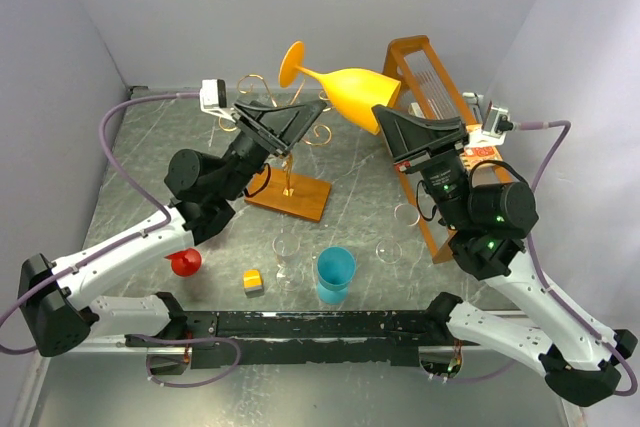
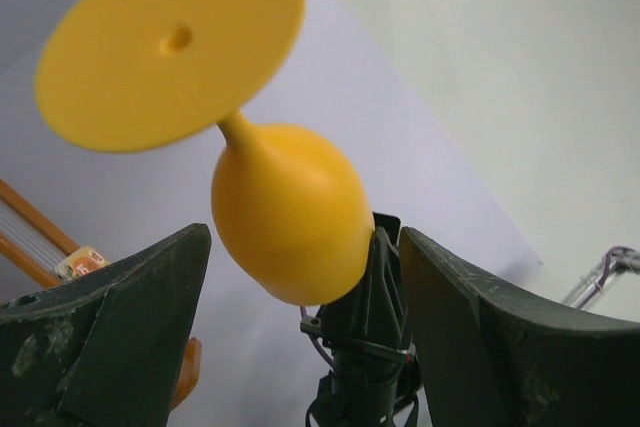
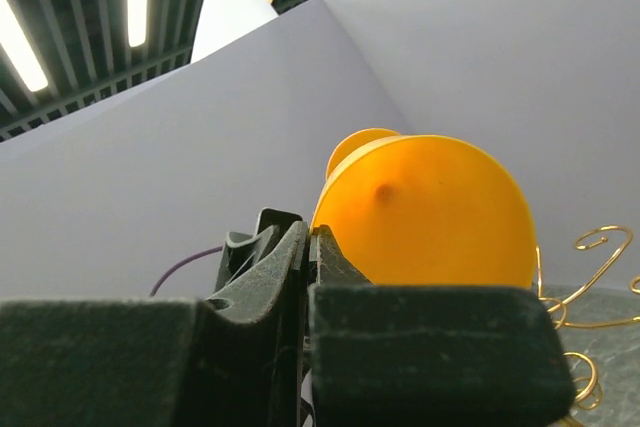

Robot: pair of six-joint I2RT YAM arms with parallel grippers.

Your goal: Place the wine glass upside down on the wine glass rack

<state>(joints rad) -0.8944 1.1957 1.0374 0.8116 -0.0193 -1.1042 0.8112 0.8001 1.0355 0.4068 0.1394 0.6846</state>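
Yellow wine glass point(image 1: 350, 92), one only, is held in the air above the table point(image 1: 150, 147), tipped almost onto its side. Its round foot points to the far left and its mouth to the right. The right gripper point(image 3: 308, 242) is clamped on the rim of the bowl, jaws pressed together on the thin wall. The left gripper point(image 2: 303, 237) is released: its two fingers stand wide apart near the bowl, not touching it.

One rack point(image 1: 292, 194), thin gold wire with curled arms on a flat orange-brown wooden base, stands on the table below the glass. The left gripper hides part of it, and the glass is not on it.

Also on the table:
- one tall orange wooden frame point(image 1: 410, 52) with slats, at the far right
- one blue cup point(image 1: 335, 274)
- one small red thing point(image 1: 185, 262), its shape hard to make out
- one small yellow and white block point(image 1: 253, 281)
- at least two clear glasses point(image 1: 287, 247), faint against the grey surface and hard to count

One small orange label point(image 1: 480, 152) sits by the right arm; its writing is too small to read.
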